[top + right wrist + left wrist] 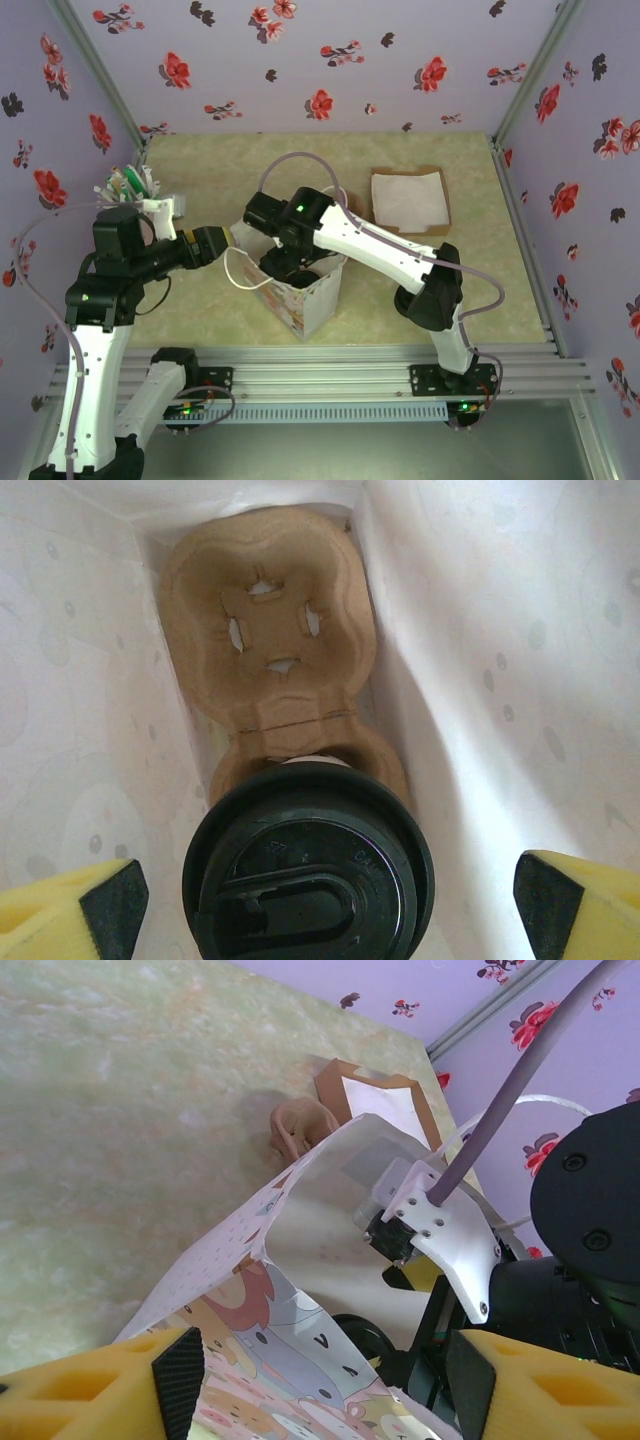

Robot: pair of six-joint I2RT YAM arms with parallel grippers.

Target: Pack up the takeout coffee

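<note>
Takeout coffee (308, 865) was pictured upright inside bag (480, 680), centred between spread fingers of right gripper (330, 898); left gripper (325, 1378) open-jawed at rim.

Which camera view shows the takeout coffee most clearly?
The right wrist view: the lidded takeout coffee is close, seen from above, seated in the cardboard carrier inside the paper bag. In the top external view the right arm covers the bag's mouth. The left wrist view gives mainly the bag's wall and rim.

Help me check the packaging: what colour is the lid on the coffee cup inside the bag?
Black. The lid shows best in the right wrist view.
</note>
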